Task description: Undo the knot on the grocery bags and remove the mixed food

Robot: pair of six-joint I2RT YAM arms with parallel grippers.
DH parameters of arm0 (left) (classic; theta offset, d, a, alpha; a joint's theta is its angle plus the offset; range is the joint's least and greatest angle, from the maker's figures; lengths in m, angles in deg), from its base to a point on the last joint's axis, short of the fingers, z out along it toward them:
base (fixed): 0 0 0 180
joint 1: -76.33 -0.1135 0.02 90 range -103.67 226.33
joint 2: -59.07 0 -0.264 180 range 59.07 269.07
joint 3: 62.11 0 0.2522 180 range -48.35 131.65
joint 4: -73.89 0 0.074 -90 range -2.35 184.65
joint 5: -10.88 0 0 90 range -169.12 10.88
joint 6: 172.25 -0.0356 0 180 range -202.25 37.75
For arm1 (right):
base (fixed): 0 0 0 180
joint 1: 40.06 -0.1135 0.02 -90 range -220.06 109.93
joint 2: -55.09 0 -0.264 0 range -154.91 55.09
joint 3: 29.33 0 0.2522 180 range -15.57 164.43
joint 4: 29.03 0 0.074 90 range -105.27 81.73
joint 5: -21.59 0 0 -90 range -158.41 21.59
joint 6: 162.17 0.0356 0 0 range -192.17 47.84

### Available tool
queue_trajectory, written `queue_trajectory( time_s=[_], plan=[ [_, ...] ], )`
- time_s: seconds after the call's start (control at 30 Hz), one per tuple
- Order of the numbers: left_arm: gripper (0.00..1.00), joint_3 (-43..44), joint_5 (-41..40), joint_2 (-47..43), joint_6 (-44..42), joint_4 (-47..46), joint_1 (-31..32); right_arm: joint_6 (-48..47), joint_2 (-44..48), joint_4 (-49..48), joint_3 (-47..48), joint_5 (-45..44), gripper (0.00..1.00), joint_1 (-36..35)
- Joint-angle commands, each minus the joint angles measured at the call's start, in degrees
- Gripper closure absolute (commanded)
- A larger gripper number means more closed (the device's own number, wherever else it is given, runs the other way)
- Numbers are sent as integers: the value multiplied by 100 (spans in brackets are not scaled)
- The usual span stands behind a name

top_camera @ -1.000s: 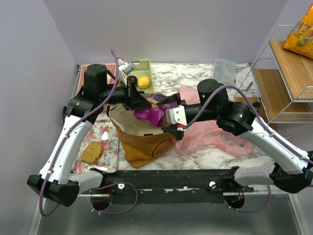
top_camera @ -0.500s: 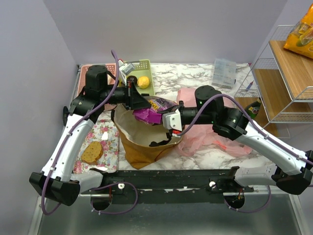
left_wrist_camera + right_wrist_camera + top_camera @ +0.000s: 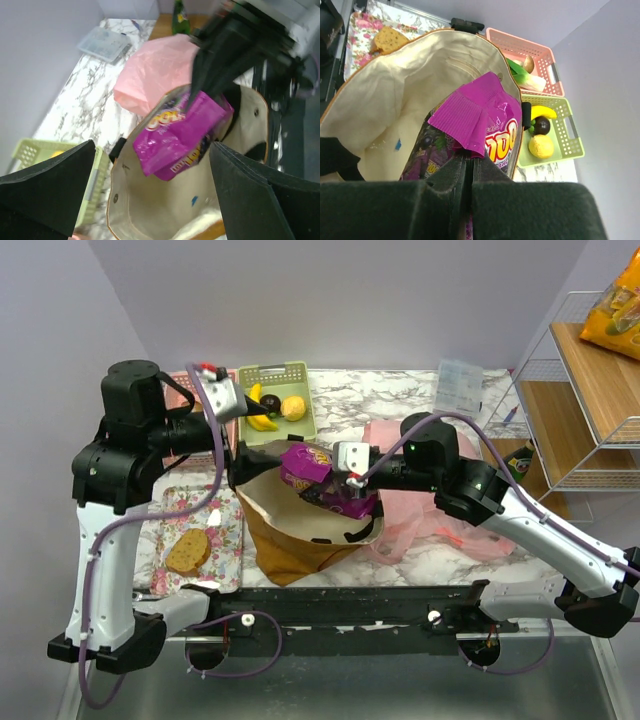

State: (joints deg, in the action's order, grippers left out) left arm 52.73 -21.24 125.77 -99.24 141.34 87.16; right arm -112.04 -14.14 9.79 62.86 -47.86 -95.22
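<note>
My right gripper [image 3: 352, 480] is shut on the top fold of the purple packet [image 3: 313, 472], which hangs over the open mouth of the mustard-yellow tote [image 3: 300, 545]. The right wrist view shows the packet [image 3: 475, 117] pinched between the closed fingers of that gripper [image 3: 470, 172], with the tote's pale lining [image 3: 385, 100] behind it. My left gripper [image 3: 245, 410] is open and raised at the tote's far left, holding nothing. Between its wide black fingers [image 3: 265, 200] I see the packet [image 3: 180, 135] and the tote's inside [image 3: 165, 205]. The crinkly pink bag [image 3: 425, 515] lies right of the tote.
The green basket [image 3: 565, 150] holds a banana [image 3: 542, 111], dark fruit [image 3: 541, 125] and lemon [image 3: 541, 146]. The pink basket [image 3: 520, 42] holds a leek [image 3: 527, 80] and mushroom [image 3: 528, 63]. Bread [image 3: 187, 550] sits on the floral tray [image 3: 215, 510]. A clear box [image 3: 460, 385] and wire shelf [image 3: 590, 400] stand at the right.
The right gripper closed on the purple packet. The left gripper opened, let the packet go and drew back up and to the left. The packet now hangs from the right gripper alone.
</note>
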Motion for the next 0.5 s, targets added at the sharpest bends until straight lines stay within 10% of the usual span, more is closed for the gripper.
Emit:
queue_trajectory(
  time_s=[0.0, 0.23, 0.47],
  plan=[
    [2, 200, -499, -93, -3530, 2255, 694, 657, 116, -940, 174, 170, 99, 6],
    [24, -712, -1238, -488, -4317, 1374, 1230, 286, 372, -1165, -9, 986, 99, 4],
    [5, -1212, -1697, -577, -4614, 813, 1725, -769, 381, -412, 122, 1855, 99, 8]
  ],
)
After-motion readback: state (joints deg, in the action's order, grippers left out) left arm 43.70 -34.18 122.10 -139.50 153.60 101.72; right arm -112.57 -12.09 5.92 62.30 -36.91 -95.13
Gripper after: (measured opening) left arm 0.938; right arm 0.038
